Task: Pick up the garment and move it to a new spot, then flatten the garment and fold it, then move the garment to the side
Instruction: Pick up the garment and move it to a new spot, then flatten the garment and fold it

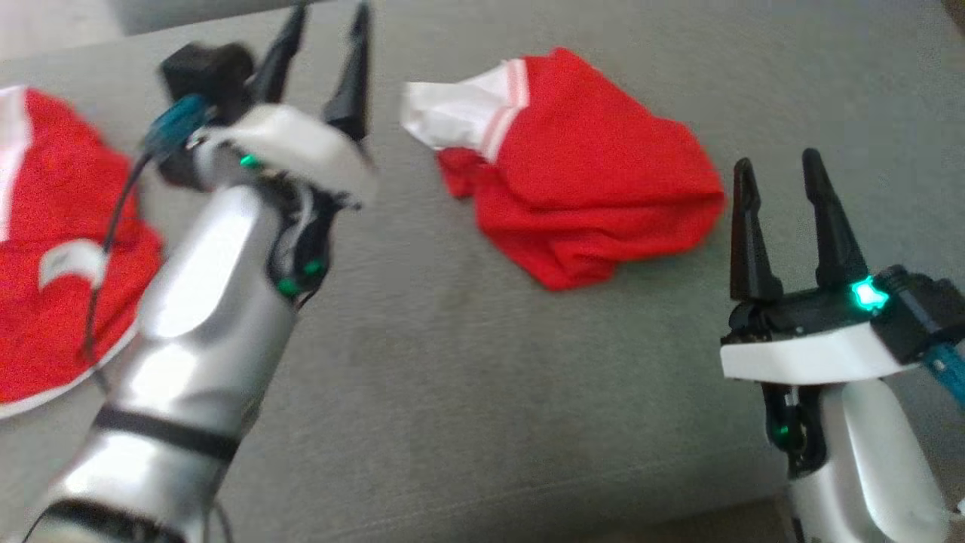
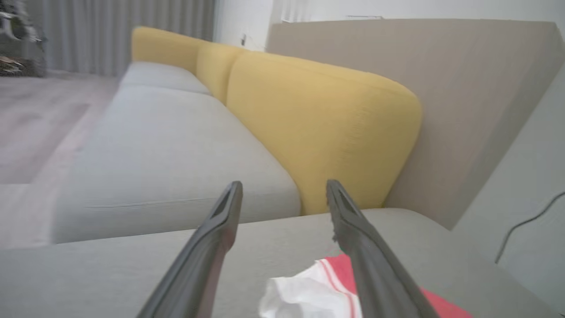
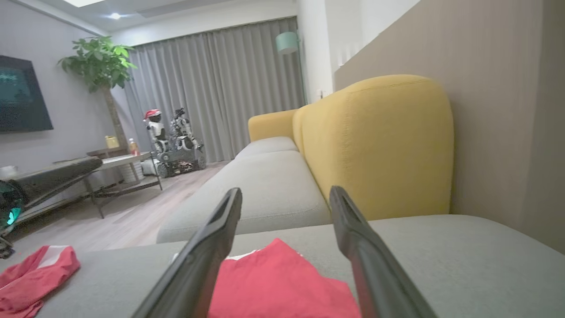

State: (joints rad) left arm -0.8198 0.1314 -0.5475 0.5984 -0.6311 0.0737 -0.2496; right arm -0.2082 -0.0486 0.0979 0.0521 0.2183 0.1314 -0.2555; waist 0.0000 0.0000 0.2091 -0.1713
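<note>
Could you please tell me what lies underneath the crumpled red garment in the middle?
The red garment rests on the grey sofa cushion. Its folds overlap, so anything tucked beneath the fabric is covered and cannot be seen.

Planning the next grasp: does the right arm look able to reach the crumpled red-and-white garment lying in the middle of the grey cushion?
Probably yes: the right gripper, jaws open, sits just beside the crumpled red-and-white garment, with only bare grey sofa cushion between them.
</note>
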